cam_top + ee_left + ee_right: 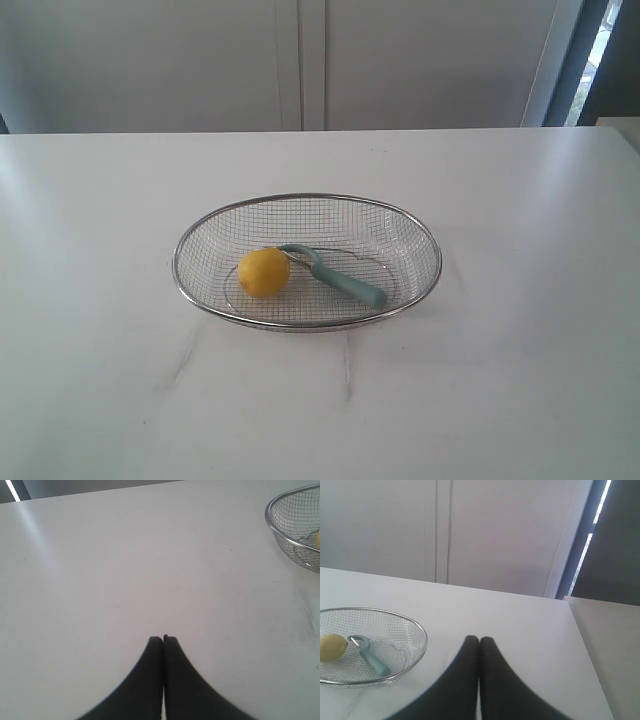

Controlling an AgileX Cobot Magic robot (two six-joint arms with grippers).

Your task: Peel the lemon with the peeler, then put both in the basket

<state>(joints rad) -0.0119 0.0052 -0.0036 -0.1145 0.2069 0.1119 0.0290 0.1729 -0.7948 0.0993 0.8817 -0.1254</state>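
1. Lemon. I find the lemon [264, 272] inside the basket [305, 197], resting on the mesh floor in the half farther from the right pincer [479, 639]. Its skin reads plain yellow.

2. Peeler. The peeler [335, 277] lies flat in the same basket, on the side of the lemon nearer the right pincer. Its looped head sits just beside the lemon; I cannot tell whether the two touch. The teal handle points away from the lemon, toward the basket wall.

3. Basket. The basket stands upright on the white counter [500, 380]. It is well apart from both pincers. It lies ahead of the right pincer and off its axis, on the side toward the left arm. From the left pincer [163, 639] it lies ahead and off axis toward the right arm; only a part of the rim and mesh shows in that wrist view.

4. Pincers. Both pincers are fully closed, jaws pressed together with nothing between them. Each hangs over bare counter.
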